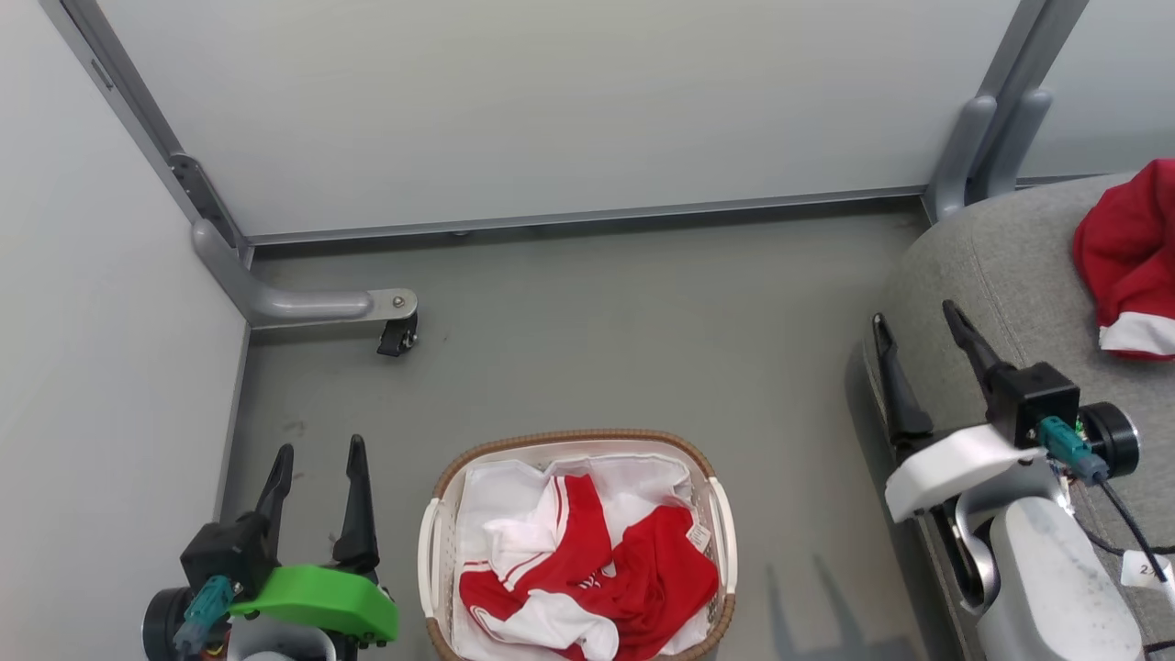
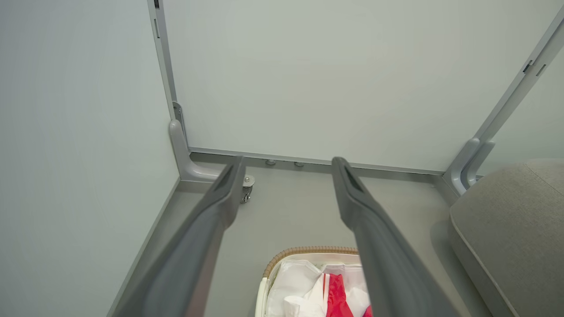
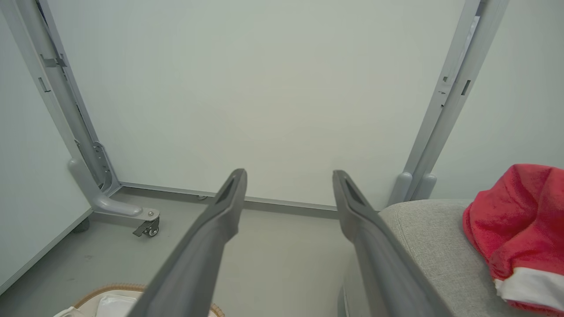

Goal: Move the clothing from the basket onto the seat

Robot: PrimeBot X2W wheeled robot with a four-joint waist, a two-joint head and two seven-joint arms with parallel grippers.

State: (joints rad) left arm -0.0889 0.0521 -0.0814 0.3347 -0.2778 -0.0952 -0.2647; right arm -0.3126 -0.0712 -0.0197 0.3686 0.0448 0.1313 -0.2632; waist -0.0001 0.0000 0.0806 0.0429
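Note:
Red and white clothing (image 1: pixel 597 578) lies bunched in the white basket (image 1: pixel 430 551) with its brown rim, on the floor at the bottom middle of the head view; the basket (image 2: pixel 264 290) also peeks in low in the left wrist view. Another red garment (image 1: pixel 1134 257) with a white band rests on the grey seat (image 1: pixel 991 266) at the right, and in the right wrist view that garment (image 3: pixel 520 229) lies on the seat (image 3: pixel 432 246). My left gripper (image 1: pixel 317 452) stands open left of the basket, empty. Over the seat's left edge my right gripper (image 1: pixel 918 323) is open and empty.
Pale partition walls close off the back and left. A grey partition foot with a caster (image 1: pixel 397 338) sticks out at the back left, and another post foot (image 1: pixel 973 156) stands by the seat's far corner. Grey floor (image 1: pixel 643 349) lies between basket and wall.

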